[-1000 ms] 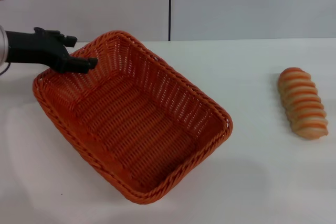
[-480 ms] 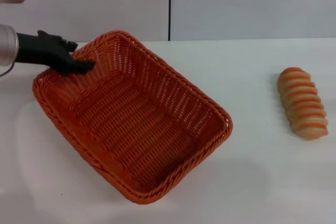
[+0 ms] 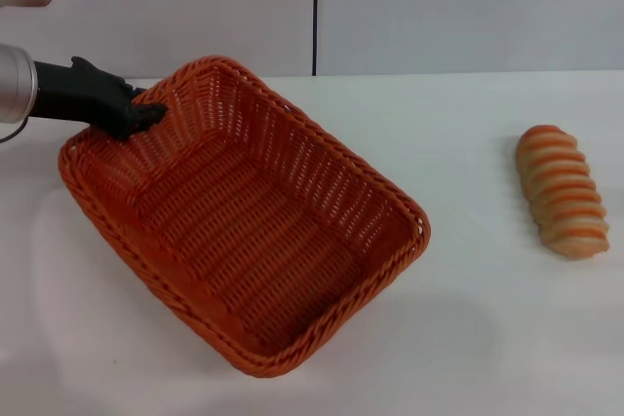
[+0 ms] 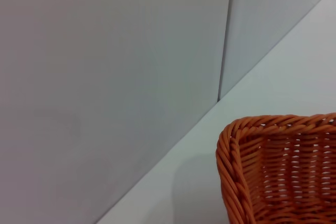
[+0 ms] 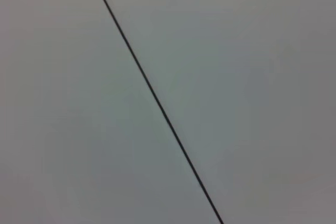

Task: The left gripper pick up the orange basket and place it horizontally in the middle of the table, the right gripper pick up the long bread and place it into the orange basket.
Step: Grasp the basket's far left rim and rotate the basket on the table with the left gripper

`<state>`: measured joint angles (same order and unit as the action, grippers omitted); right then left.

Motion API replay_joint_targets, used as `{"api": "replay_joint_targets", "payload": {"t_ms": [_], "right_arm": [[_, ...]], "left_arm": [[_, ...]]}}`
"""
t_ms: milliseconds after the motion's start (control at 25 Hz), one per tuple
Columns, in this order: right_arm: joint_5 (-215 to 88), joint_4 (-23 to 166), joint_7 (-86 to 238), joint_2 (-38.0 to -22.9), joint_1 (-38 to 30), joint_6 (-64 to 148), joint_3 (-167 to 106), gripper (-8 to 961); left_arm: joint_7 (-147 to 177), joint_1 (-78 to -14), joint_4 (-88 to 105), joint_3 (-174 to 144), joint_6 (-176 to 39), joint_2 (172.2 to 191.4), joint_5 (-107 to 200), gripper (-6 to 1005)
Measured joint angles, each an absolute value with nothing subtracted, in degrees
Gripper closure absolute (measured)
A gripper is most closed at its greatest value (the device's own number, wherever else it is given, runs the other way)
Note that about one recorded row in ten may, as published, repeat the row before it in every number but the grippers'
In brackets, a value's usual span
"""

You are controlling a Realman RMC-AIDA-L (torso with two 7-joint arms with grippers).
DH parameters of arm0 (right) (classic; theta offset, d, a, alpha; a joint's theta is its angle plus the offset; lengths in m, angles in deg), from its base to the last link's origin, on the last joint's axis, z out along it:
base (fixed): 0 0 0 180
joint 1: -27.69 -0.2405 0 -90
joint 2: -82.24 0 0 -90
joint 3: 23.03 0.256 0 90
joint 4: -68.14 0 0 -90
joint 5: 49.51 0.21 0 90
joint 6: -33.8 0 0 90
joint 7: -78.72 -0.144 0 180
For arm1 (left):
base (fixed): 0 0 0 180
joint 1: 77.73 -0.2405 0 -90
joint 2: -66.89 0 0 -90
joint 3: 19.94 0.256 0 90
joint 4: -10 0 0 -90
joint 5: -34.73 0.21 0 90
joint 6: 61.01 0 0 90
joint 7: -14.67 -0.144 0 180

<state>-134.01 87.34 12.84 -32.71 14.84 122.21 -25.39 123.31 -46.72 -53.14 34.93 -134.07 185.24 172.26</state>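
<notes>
The left gripper (image 3: 146, 114), a black claw with short jointed fingers on a dark arm with a silvery cuff, sits at the middle of the short far-left side of the large rectangular orange woven basket (image 3: 244, 221), its tips over the braided rim; whether they pinch the rim or only touch it I cannot tell from the head view. Against the pictures of a second ago, the claw has drawn its fingers closer together, and the basket's near-left edge has shifted very slightly with it. My reading is that the basket is being nudged or tugged, so the pick-up has barely started.

The basket lies on the wide plain white table (image 3: 468, 338), left of centre and set diagonally, mouth up and with nothing inside, so it must be turned to lie horizontally in the middle. Its ribbed sides slope inward; the left wrist view shows one rounded rim corner.

The small oblong tan loaf with orange-brown stripes (image 3: 563, 192) rests well apart on the right, untouched. The right gripper is out of sight.
</notes>
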Motion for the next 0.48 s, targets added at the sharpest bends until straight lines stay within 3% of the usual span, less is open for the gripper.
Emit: {"api": "replay_joint_targets", "payload": {"t_ms": [320, 480], "right_arm": [[-134.1, 87.4, 12.8, -32.65, 14.5, 122.2, -25.3, 299], [-134.1, 87.4, 12.8, -32.64, 14.5, 122.2, -25.3, 299]], "left_arm": [[125.8, -46.7, -53.2, 33.8, -136.5, 185.06, 172.0, 810], [127.3, -46.5, -53.5, 30.6, -139.3, 184.94, 170.9, 818]]}}
